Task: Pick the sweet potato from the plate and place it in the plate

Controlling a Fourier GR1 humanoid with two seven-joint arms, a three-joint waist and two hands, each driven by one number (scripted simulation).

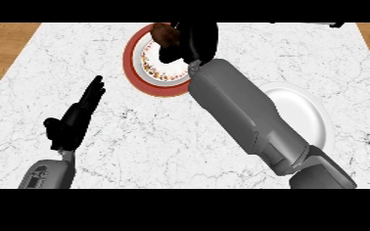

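A brown sweet potato (163, 33) shows at the top of a red-rimmed patterned plate (139, 74) near the counter's far edge. My right hand (194, 41) reaches over that plate, its black fingers curled round the sweet potato and hiding most of it. The right forearm crosses the counter diagonally from the lower right. A plain white plate (303, 110) lies to the right, partly hidden under that forearm. My left hand (76, 115) rests at the lower left, fingers straight and pointing up, holding nothing.
The white marble counter (145, 142) fills the view, with wooden floor strips (16, 41) showing at the far left and far right edges. A dark object (329, 24) pokes in at the top right.
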